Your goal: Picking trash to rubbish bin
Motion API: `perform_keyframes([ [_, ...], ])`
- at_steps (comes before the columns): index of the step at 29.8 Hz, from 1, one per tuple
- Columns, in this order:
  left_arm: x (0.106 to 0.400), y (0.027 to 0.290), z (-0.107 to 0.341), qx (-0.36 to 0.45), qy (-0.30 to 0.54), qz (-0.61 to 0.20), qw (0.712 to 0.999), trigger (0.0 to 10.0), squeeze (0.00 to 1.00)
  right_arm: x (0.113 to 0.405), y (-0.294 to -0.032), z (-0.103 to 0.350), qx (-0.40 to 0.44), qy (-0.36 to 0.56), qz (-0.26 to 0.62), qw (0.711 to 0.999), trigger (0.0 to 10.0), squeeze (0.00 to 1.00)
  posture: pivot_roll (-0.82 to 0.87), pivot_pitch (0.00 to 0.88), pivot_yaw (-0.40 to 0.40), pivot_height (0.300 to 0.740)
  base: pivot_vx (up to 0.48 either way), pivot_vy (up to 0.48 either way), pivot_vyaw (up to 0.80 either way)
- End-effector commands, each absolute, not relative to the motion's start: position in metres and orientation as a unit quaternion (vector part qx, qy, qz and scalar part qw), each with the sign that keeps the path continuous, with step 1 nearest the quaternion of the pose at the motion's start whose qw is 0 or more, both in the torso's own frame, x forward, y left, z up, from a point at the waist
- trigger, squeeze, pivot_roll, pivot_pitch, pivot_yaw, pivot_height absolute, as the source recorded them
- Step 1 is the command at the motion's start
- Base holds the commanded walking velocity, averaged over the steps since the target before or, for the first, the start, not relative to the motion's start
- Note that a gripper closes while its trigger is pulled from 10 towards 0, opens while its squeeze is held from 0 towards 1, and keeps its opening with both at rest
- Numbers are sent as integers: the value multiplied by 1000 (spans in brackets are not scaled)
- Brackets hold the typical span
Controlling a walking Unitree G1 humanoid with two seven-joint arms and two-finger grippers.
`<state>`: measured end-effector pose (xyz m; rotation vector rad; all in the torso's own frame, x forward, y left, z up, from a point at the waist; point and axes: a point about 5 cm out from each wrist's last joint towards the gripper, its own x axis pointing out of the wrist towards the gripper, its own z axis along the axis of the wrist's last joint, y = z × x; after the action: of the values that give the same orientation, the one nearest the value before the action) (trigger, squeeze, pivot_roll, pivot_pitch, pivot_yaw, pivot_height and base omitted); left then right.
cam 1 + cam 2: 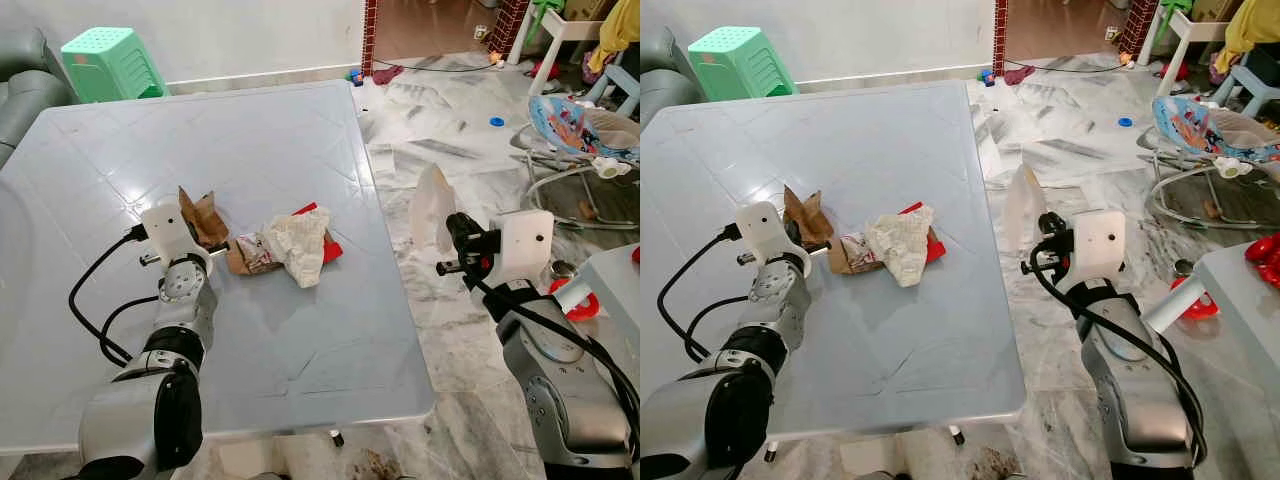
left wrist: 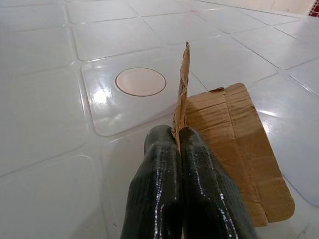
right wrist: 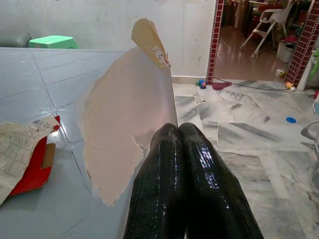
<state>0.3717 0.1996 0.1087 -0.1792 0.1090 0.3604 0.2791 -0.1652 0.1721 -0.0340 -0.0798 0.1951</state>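
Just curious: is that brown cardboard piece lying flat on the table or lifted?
Partly lifted: the left gripper pinches one flap of the cardboard piece upright, while the rest lies on the table.

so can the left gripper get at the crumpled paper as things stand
Probably not yet: the left gripper is shut on a cardboard scrap. The crumpled paper lies close by on the table, a printed brown scrap between.

Print is seen on the crumpled paper [image 3: 17,149] near the table's [image 1: 250,130] right edge — none legible.
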Motion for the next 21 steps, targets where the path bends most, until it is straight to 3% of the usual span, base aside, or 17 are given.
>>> perform_keyframes([
  [1,371,208,112,-77,44,200,976,0,0,281,-163,175,-16,-46,100,994,0,0,-102,100,48,740,0,0,0],
  [11,371,200,145,31,-89,145,985,0,0,284,-164,176,-15,-50,97,994,0,0,-72,95,48,740,0,0,0],
  [21,324,204,153,25,-141,125,982,0,0,296,-151,189,4,-80,109,991,0,0,-8,65,37,740,0,0,0],
])
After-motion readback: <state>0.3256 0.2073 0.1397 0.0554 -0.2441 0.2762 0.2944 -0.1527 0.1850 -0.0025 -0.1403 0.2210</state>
